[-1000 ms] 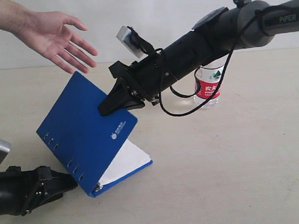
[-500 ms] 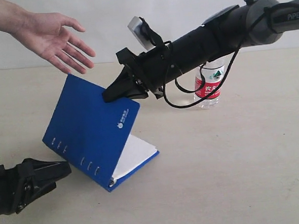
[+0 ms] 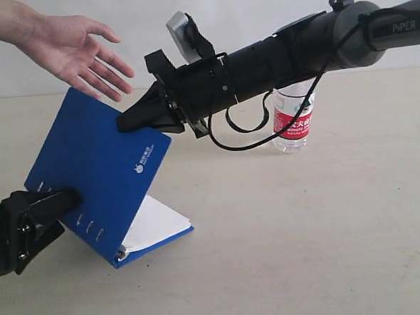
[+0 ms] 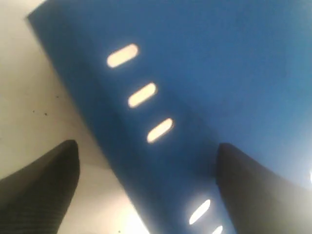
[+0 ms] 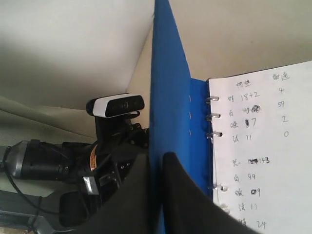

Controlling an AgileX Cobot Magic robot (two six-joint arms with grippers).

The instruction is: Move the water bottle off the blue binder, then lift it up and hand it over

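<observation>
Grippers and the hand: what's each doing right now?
Left gripper: open, jaws either side of the binder spine.
Right gripper: shut on the binder cover.
Hand: open, empty.

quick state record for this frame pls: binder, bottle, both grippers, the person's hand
binder: deep-blue flat ring binder, tilted, cover lifted off white pages
bottle: clear plastic water bottle with red label, upright on beige table, off the binder
right gripper: fingers shut on the cover's top edge
left gripper: open, fingers straddling the slotted spine edge
hand: open human hand, just above the binder's top corner
</observation>
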